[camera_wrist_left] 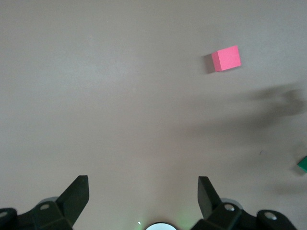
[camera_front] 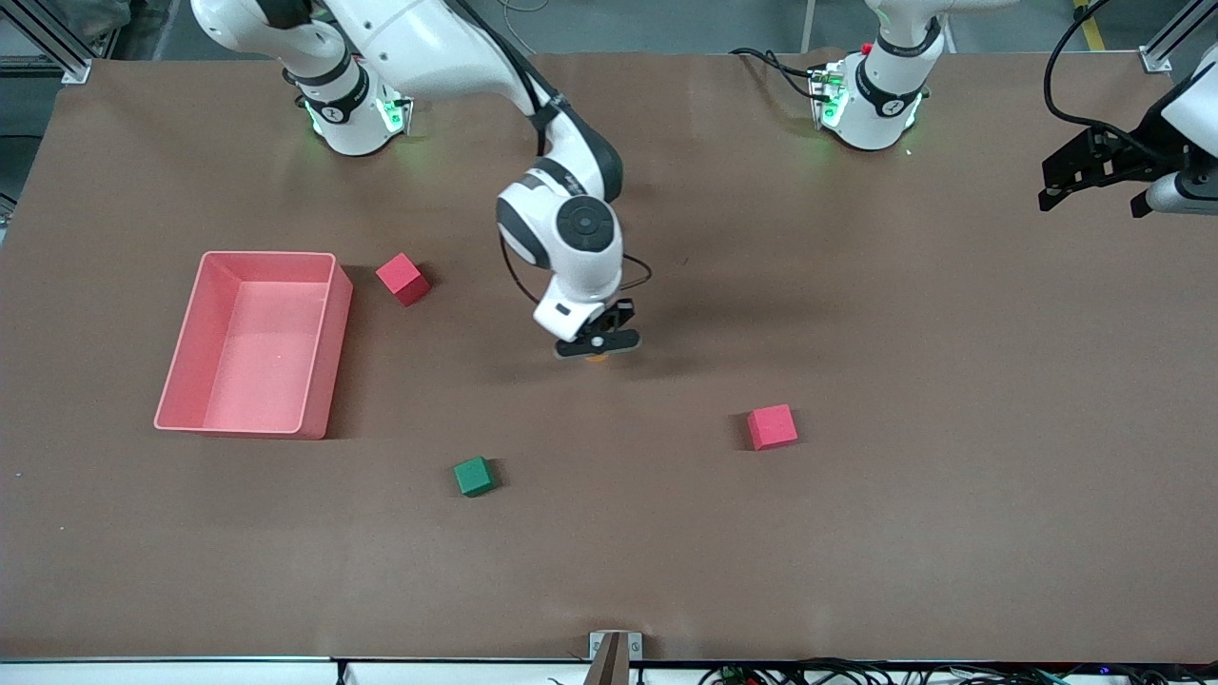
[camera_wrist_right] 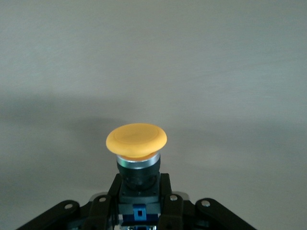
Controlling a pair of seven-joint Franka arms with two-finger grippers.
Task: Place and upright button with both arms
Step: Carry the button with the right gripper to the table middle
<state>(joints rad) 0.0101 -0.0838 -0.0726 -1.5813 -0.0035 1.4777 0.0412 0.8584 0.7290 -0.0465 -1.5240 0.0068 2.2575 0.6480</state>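
Observation:
My right gripper (camera_front: 598, 348) hangs low over the middle of the table, shut on the button (camera_wrist_right: 136, 140). The right wrist view shows the black fingers (camera_wrist_right: 165, 191) clamping the button's black-and-blue body, with the round orange cap pointing away from the wrist toward the table surface. From the front only a sliver of the orange cap (camera_front: 597, 359) shows under the gripper. I cannot tell whether it touches the table. My left gripper (camera_front: 1090, 190) waits in the air at the left arm's end of the table. It stands open (camera_wrist_left: 143, 191) with nothing between its fingers.
A pink bin (camera_front: 186, 366) stands toward the right arm's end, a red cube (camera_front: 402, 278) beside it. A green cube (camera_front: 474, 476) and another red cube (camera_front: 772, 426) lie nearer the front camera than the button. The left wrist view shows that red cube (camera_wrist_left: 226, 58).

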